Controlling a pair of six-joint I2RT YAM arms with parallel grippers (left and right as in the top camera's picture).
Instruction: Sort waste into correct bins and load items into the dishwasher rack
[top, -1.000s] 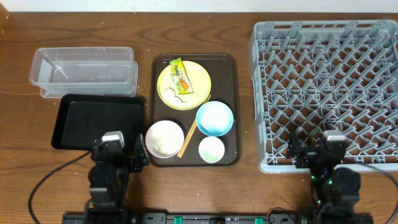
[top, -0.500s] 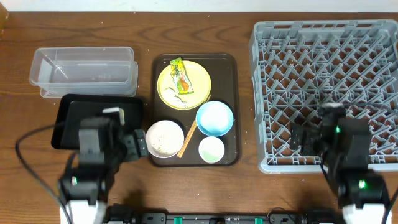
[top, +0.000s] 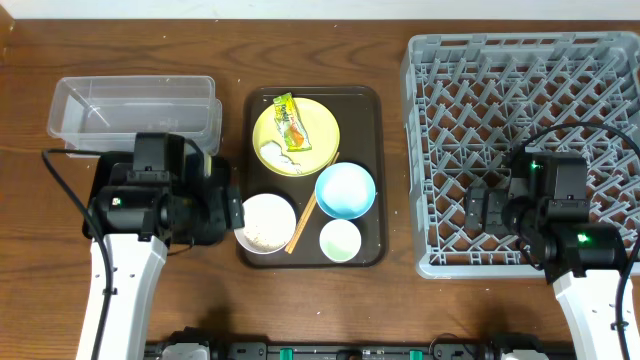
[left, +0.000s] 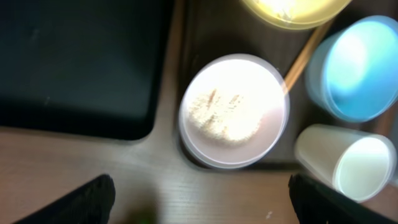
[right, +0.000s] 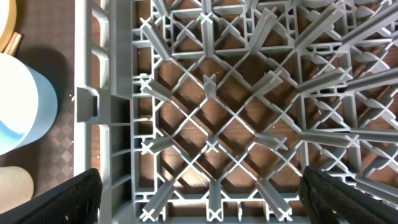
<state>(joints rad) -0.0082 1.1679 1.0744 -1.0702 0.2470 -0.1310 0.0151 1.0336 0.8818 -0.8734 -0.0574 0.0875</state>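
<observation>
Left pincer (left: 202, 205) agape by round white bowl (left: 233, 112), right pincer (right: 211, 199) agape over grey latticed plastic rack (right: 211, 146).

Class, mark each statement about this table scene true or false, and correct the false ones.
1. The snack wrapper lies on the yellow plate. True.
2. The blue bowl sits in the dishwasher rack. False: it sits on the brown tray, and no dishes show in the rack.
3. The white bowl holds rice-like crumbs. True.
4. The clear tub is full of scraps. False: nothing shows in it.
5. Both grippers are shut. False: the left gripper and right gripper are open, holding nothing.
</observation>
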